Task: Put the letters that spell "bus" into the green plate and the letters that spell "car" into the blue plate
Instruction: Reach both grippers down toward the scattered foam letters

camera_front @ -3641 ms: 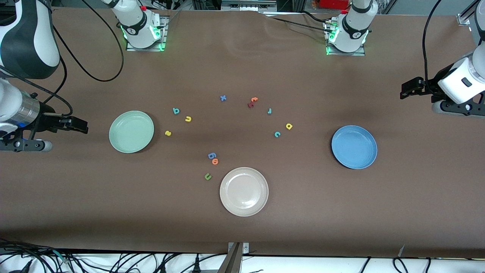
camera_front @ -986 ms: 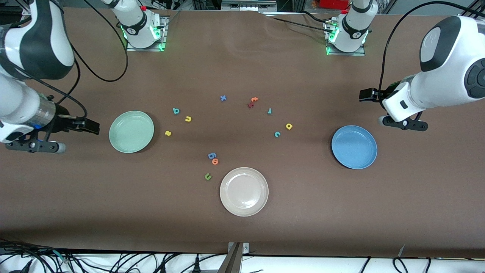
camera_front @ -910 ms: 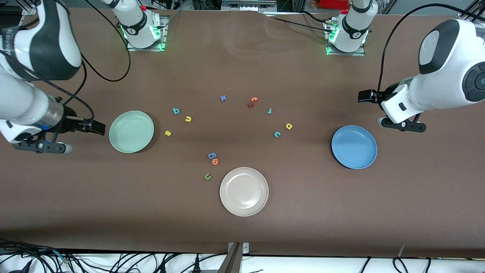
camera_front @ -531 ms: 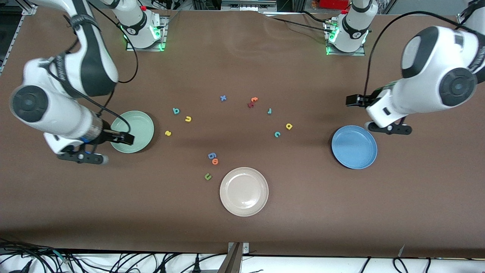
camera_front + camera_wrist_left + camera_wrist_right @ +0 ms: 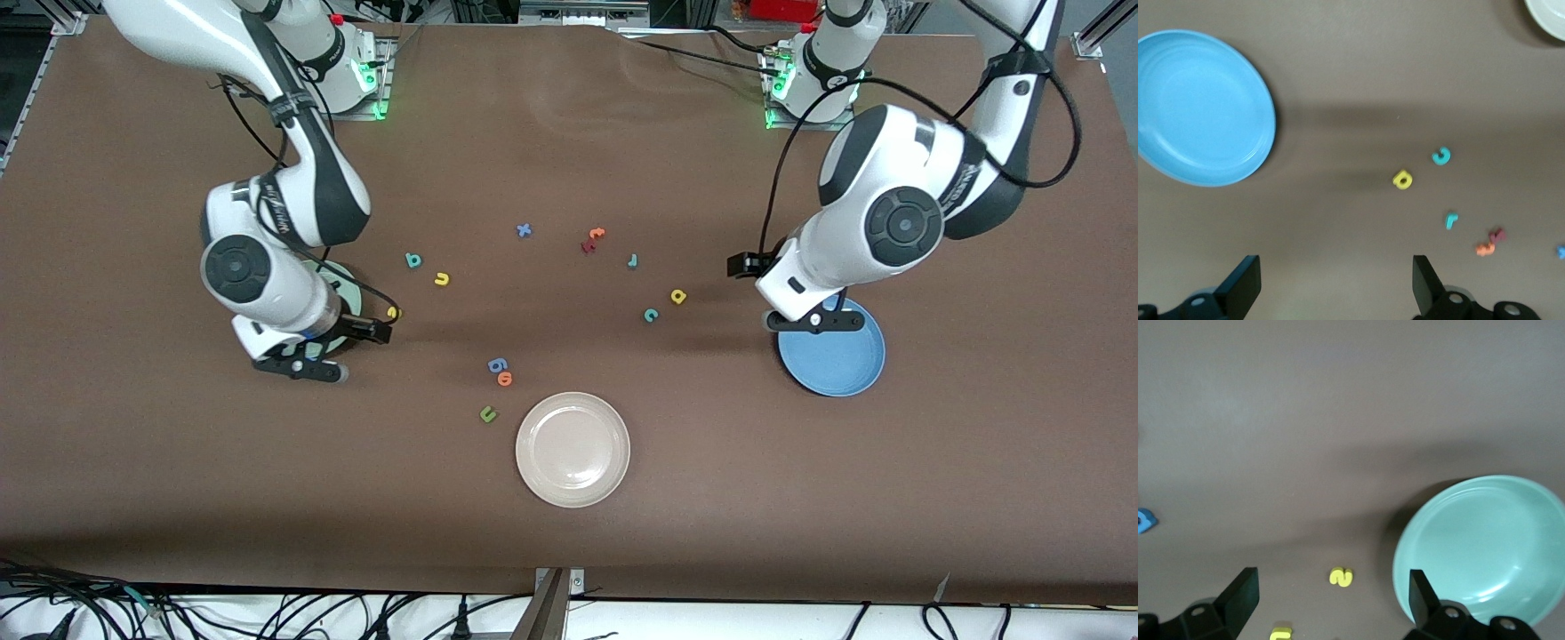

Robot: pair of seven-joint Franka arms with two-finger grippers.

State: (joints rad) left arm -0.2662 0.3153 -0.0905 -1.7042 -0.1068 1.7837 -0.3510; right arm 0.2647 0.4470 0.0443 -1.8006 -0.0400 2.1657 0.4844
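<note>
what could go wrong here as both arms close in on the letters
The yellow "s" is tiny and lies close beside the green plate; the right gripper, jaws open, could nudge the rim or push the letter away. The yellow "a" and teal "c" lie close together, so the left gripper, jaws open, might disturb one while taking the other. A green "u" could be mistaken for the yellow "u".

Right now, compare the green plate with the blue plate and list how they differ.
The green plate is pale mint; the blue plate is medium blue. The green plate sits toward the right arm's end of the table, the blue plate toward the left arm's end. In the front view the right arm hides most of the green plate, while the left arm covers only an edge of the blue plate. Both are round, shallow-rimmed, similar in size and hold no letters.
</note>
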